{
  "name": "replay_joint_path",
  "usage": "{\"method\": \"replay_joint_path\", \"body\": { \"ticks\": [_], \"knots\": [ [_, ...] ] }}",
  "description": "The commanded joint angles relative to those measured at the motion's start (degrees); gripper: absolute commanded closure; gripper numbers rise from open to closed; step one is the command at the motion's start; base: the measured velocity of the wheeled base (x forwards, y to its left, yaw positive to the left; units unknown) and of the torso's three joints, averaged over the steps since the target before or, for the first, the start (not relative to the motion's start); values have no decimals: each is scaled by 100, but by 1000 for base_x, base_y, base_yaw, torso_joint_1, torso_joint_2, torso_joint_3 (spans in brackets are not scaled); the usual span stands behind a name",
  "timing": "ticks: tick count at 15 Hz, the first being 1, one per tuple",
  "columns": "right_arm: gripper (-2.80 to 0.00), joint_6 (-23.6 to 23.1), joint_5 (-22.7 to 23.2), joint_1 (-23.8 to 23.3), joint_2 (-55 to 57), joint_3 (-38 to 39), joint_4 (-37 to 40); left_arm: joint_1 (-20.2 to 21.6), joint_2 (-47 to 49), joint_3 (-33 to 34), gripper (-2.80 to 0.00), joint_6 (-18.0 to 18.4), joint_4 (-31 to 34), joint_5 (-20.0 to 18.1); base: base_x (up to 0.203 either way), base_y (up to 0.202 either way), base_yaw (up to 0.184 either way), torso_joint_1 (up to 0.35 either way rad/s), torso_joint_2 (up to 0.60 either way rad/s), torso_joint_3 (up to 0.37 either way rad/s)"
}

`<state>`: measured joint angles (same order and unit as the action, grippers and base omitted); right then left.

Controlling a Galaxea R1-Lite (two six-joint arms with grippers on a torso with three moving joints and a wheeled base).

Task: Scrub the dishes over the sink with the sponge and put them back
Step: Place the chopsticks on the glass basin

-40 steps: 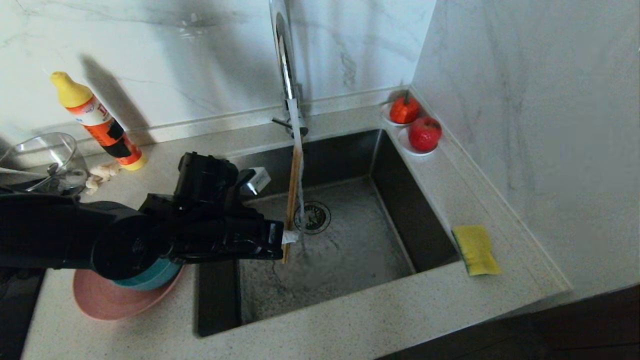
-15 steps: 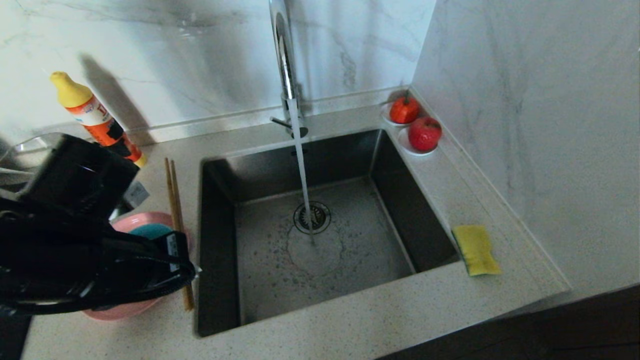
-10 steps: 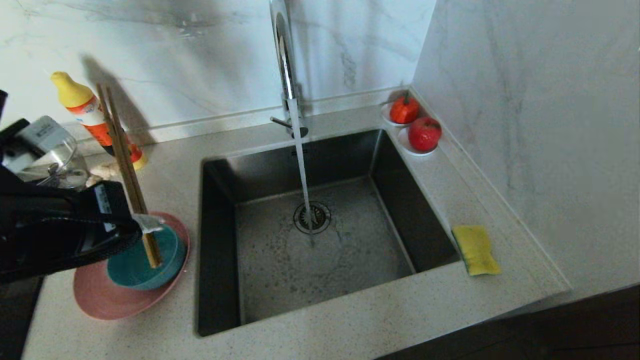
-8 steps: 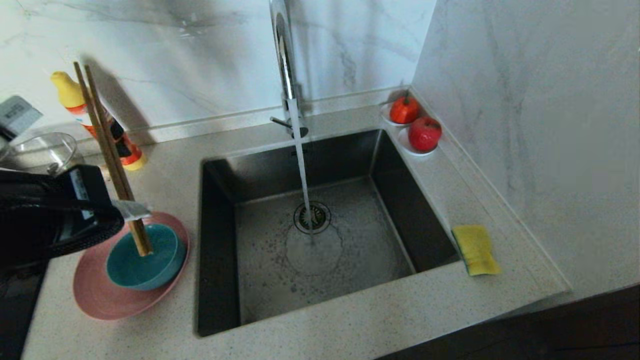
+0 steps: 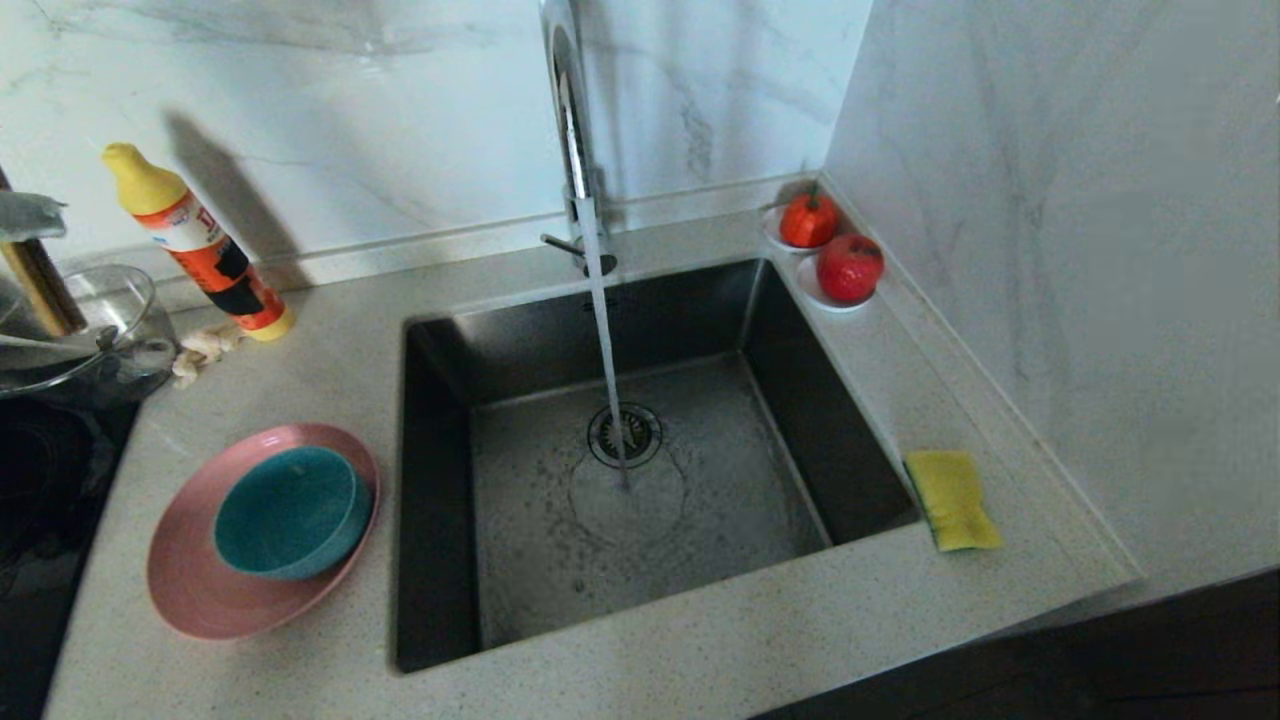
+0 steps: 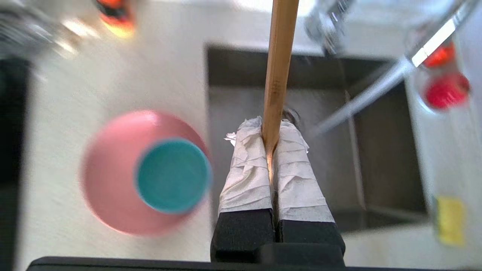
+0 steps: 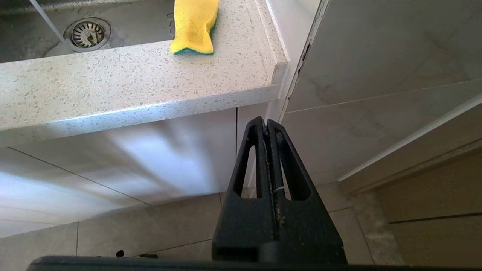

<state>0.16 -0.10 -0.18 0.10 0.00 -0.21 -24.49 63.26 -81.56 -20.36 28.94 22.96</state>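
Head view: water is running from the tall chrome tap [image 5: 572, 130] into the steel sink [image 5: 640, 470], striking near the drain strainer [image 5: 625, 434]. On the tabletop [image 5: 700, 650] to the sink's left, the teal-blue bowl [image 5: 290, 512] is sitting inside the pink plate [image 5: 200, 590]. The yellow sponge [image 5: 951, 499] is lying on the tabletop at the sink's right rim. At the far left edge, a short length of the chopsticks [image 5: 40, 285] is showing under a wrapped fingertip of the left claw [image 5: 30, 215], in front of a clear glass bowl [image 5: 85, 325]. An orange bottle [image 5: 195, 245] is standing near the wall.

Left wrist view: the left claw [image 6: 272, 130], fingers wrapped in white tape, is pinching the chopsticks [image 6: 278, 64] tightly; they are sticking out beyond the fingertips. The bowl [image 6: 172, 175] and plate [image 6: 113, 177] are lying well apart from the claw, beside the sink [image 6: 376, 150].

Right wrist view: the right claw [image 7: 266, 126] is hanging closed and empty below the tabletop's [image 7: 113, 90] edge, before the cabinet front, with the sponge [image 7: 195, 24] well above it.
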Motion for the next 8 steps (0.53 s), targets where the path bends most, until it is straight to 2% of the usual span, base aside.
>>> {"method": "replay_joint_path", "body": {
  "ticks": [1, 3, 4, 6, 8],
  "knots": [
    [0, 1, 1, 1, 8, 0, -6, 262, -2, -108, 0, 181, -106, 41, 0, 0, 0, 0, 0, 0],
    [0, 1, 1, -5, 8, 0, -6, 430, 206, -405, 0, 227, -204, 47, 0, 0, 0, 0, 0, 0],
    [0, 1, 1, -1, 8, 0, -4, 738, 306, -491, 0, 302, -234, 33, 0, 0, 0, 0, 0, 0],
    [0, 1, 1, 1, 8, 0, 3, 1649, 571, -640, 0, 524, -484, -70, 0, 0, 0, 0, 0, 0],
    [0, -3, 1, 1, 8, 0, 3, 2764, 806, -700, 0, 714, -1001, -560, 0, 0, 0, 0, 0, 0]
  ]
}}
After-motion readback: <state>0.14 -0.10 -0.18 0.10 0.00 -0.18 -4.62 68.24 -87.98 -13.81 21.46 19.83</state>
